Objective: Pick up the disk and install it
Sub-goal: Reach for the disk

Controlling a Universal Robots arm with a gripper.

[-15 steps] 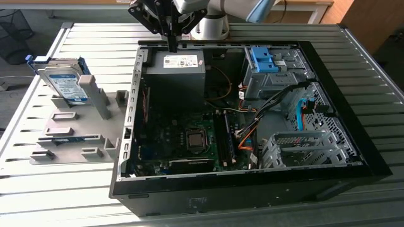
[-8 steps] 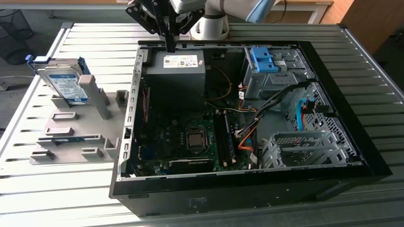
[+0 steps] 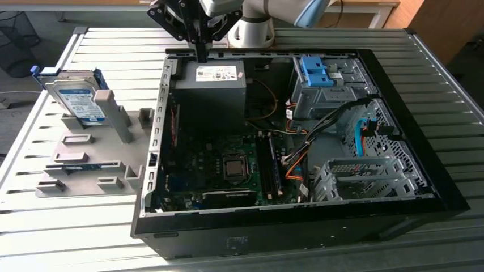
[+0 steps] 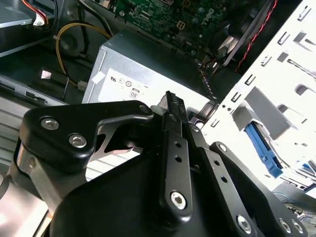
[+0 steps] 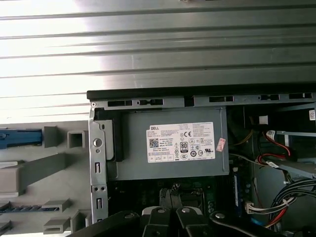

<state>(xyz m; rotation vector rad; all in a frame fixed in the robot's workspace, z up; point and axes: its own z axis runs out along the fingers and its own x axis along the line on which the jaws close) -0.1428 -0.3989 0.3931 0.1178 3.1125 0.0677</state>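
At top centre of the exterior view, the end effector (image 3: 203, 58) hangs narrow and empty over the power supply (image 3: 215, 76). The disk (image 3: 76, 101) stands in a grey rack (image 3: 94, 141) on the counter (image 3: 68, 226), at the exterior view's upper left.

ribbed metal table (image 3: 76, 226) with open computer case (image 3: 287, 235) and grey fixture plate (image 3: 94, 156)

Cables (image 3: 332, 122) crowd the space beside the drive cage (image 3: 363, 175); a grey post (image 3: 113, 110) stands just beside the disk (image 3: 76, 102).
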